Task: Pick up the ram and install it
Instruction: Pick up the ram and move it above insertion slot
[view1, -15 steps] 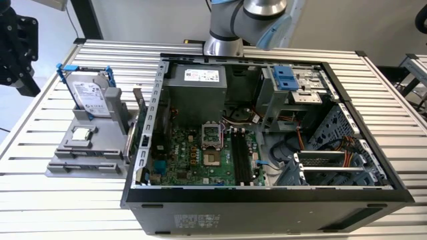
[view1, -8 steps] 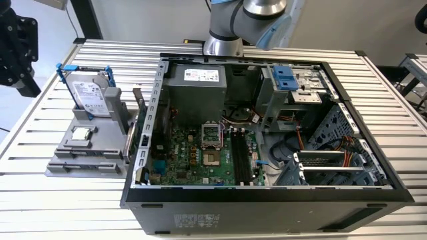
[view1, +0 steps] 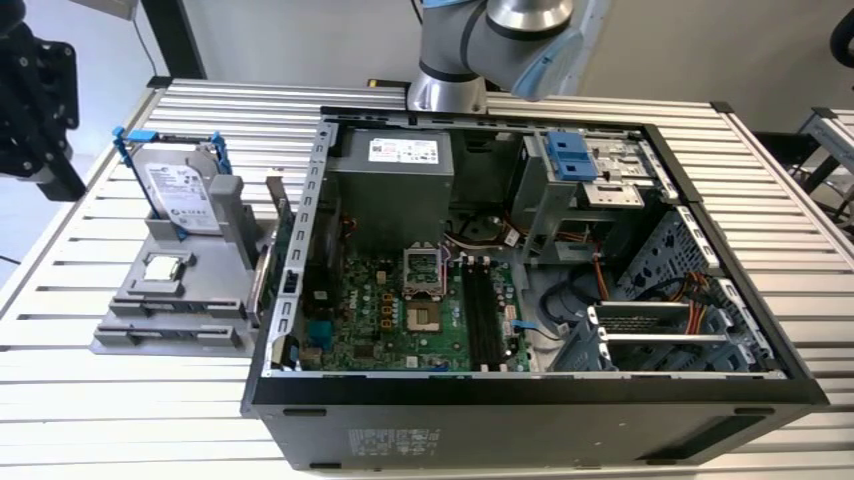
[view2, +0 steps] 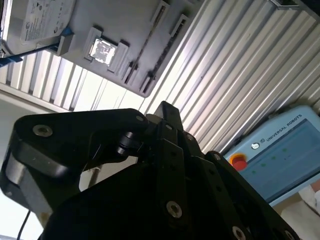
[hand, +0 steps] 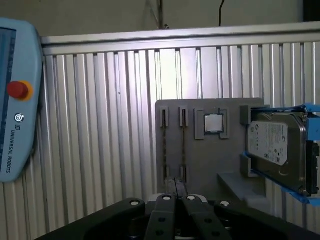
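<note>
Ram stick (hand: 183, 145) is standing on edge in a slot of the grey holder (hand: 200, 165), just beside the small square chip (hand: 213, 123), while my pincer (hand: 176, 182) is hanging well clear of it in the first wrist view, fingers pressed together and gripping nothing. A silver hard drive (hand: 275, 145) in its blue bracket is sitting on the holder's far side from the ram. In the exterior view, the holder (view1: 174, 310) is resting on the ribbed metal bench (view1: 134, 400) at the exterior view's left, just beside the open computer case (view1: 534, 400), whose green motherboard (view1: 387, 310) is lying exposed inside.
</note>
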